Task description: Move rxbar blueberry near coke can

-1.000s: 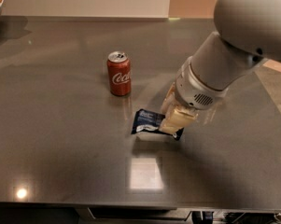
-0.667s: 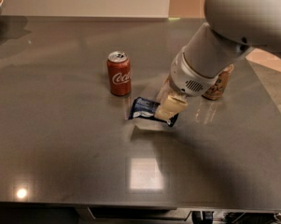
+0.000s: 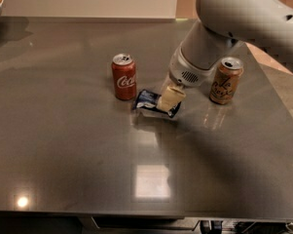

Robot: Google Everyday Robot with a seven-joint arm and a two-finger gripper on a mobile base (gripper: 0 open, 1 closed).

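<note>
Camera view shows the job is nearly done. The snack bar (image 3: 147,100) is blue and flat. It sits just beside the red can (image 3: 124,77), on the can's right side as the camera sees it. Only a thin strip of the table (image 3: 63,155) shows between the bar and the red can, so they look close but not touching. That is what the task asks for: the bar near the can.

What is left seems small. The gripper (image 3: 169,100) looks to be letting go of the bar. It is opening at the end of the bar that points away from the red can. The bar seems a bit tipped, with a dark shadow under it. It is hard to tell if it lies flat on the table or hangs a little above it. The gripper would need to finish letting go and lift away without knocking the red can over.

The gripper is on the far side of the bar from the red can. So the order goes: red can, then bar, then gripper. The big grey arm (image 3: 204,57) goes up and away from the red can. A brown can (image 3: 225,81) stands well apart from the red can, out past the gripper. It is not part of the job.
</note>
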